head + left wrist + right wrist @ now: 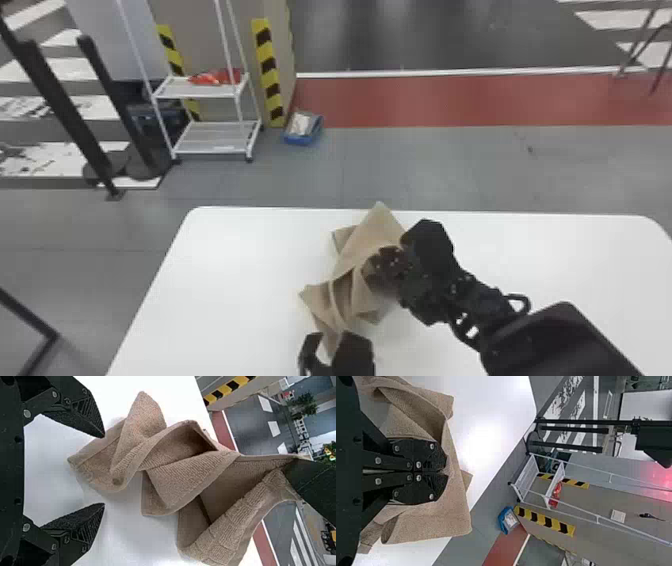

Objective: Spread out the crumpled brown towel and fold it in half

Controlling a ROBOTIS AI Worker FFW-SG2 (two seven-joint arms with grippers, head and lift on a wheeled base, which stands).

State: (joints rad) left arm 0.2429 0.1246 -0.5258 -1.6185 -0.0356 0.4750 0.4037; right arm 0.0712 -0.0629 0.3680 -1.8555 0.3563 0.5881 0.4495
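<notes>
The crumpled brown towel (345, 295) lies bunched and partly lifted near the middle of the white table. At its right side is my right gripper (372, 270); in the right wrist view the right gripper (445, 472) is shut on the towel (435, 518), cloth showing around its fingers. At the towel's near corner is my left gripper (327, 352), fingers apart. In the left wrist view the left gripper (104, 471) stands open, and the towel's (174, 483) loose corner lies between the fingertips, untouched.
The white table (225, 280) extends on both sides of the towel. Beyond its far edge stand a white shelf cart (210, 135), a blue box (302, 129) on the floor and dark posts (120, 105) at the left.
</notes>
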